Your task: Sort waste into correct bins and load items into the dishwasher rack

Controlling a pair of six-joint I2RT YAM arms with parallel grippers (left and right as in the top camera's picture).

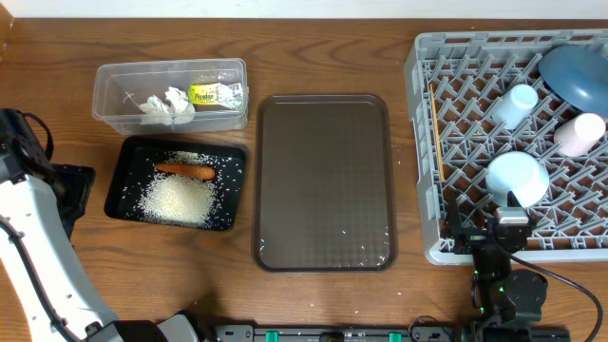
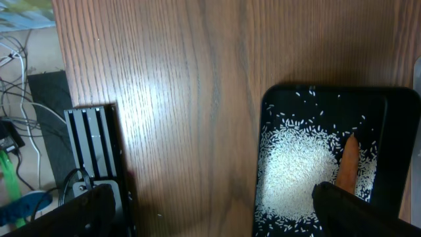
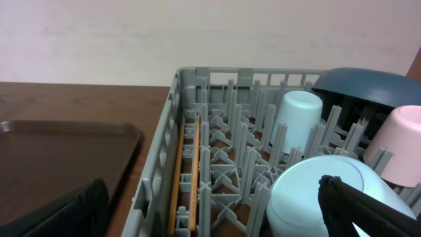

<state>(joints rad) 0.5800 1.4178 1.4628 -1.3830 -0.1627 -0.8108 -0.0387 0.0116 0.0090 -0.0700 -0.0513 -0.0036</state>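
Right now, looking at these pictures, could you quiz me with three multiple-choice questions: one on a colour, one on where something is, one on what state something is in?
1. The large dish in the rack is: A red; B blue; C yellow.
2. The carrot lies: A in the rack; B in a cup; C in the black tray.
3. The right arm's jaws are: A shut on a cup; B open, holding nothing; C shut on chopsticks.

Answers:
1 B: the overhead view shows a blue dish at the rack's far corner.
2 C: it lies among the rice in that tray.
3 B: the right wrist view shows them spread wide, gripping nothing.
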